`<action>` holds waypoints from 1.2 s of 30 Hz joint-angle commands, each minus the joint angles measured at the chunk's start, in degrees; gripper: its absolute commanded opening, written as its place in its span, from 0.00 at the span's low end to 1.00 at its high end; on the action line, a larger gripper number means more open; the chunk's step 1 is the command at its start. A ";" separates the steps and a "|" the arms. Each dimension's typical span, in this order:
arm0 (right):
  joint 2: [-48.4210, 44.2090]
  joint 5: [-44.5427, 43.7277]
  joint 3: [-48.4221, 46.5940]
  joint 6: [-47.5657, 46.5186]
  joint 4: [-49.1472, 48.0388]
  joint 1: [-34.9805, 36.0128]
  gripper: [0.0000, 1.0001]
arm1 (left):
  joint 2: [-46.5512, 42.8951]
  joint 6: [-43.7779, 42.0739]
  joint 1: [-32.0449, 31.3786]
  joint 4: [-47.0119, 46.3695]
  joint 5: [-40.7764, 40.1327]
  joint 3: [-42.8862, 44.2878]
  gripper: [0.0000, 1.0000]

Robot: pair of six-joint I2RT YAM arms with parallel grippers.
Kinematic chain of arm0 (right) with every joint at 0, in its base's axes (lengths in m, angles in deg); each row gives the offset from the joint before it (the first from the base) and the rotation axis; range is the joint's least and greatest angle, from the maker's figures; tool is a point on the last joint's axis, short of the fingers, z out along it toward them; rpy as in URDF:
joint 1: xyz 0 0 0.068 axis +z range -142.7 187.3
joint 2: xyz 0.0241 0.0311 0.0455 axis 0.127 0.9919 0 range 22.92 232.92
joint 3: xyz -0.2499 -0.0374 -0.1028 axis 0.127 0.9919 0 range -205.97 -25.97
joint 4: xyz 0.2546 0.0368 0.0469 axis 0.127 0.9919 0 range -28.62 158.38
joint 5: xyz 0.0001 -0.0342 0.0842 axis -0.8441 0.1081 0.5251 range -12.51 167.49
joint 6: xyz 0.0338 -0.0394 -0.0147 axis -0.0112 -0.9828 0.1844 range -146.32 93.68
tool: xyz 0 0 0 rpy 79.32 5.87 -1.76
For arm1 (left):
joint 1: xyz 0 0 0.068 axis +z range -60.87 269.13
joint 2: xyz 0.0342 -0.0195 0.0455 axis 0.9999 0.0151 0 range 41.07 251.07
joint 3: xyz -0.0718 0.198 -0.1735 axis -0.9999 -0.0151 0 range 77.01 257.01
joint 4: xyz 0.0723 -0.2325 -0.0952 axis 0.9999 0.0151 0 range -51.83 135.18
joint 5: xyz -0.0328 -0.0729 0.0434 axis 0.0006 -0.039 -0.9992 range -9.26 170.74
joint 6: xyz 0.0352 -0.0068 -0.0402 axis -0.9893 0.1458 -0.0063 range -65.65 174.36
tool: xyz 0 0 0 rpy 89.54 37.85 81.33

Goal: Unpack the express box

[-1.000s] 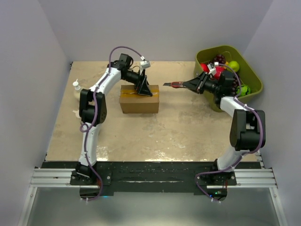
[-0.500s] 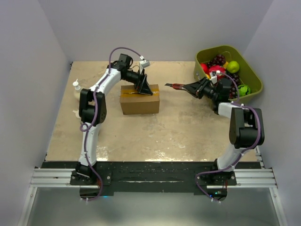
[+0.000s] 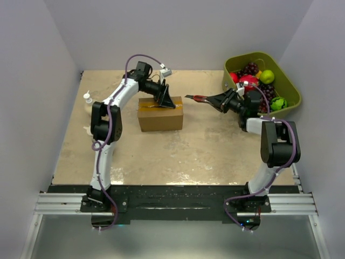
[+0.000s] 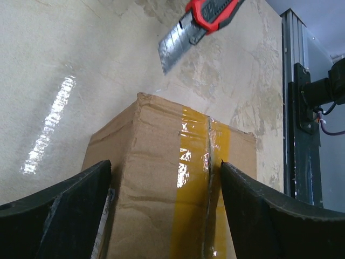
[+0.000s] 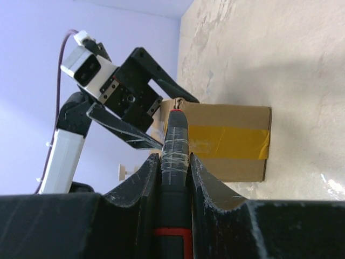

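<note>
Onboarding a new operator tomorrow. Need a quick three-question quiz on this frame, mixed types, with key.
1. True or false: the knife blade touches the box.
2. What does the right claw hold? A) knife B) box C) nothing
3. Fill in: the left claw, over the box, has its jaws ____.
Key: 1 false; 2 A; 3 open.

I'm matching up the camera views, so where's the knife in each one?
Top external: knife right of centre, beside the box.
Left wrist: knife at top edge, above the box.
Right wrist: knife bottom centre, gripped by the right tool.
Shared landmark: the box's yellow tape.
</note>
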 commanded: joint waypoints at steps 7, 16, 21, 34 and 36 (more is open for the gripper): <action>-3.54 -1.34 -2.37 -4.67 3.05 3.32 0.00 | 1.52 -1.99 1.86 -1.01 -5.81 -0.28 0.82; -2.83 -3.27 -2.81 -3.09 0.77 3.85 0.00 | 0.90 -3.22 3.00 0.13 -5.19 -1.68 0.80; -3.97 -3.54 -2.37 -3.35 1.38 3.33 0.00 | 1.07 -3.40 3.09 0.04 -5.80 -2.39 0.79; -5.99 -3.62 -2.11 -6.42 5.86 2.45 0.00 | 1.16 -3.31 3.18 0.22 -5.98 -2.56 0.79; -5.82 -3.63 -2.11 -6.60 6.30 2.53 0.00 | 1.25 -3.31 3.18 0.22 -5.89 -2.65 0.79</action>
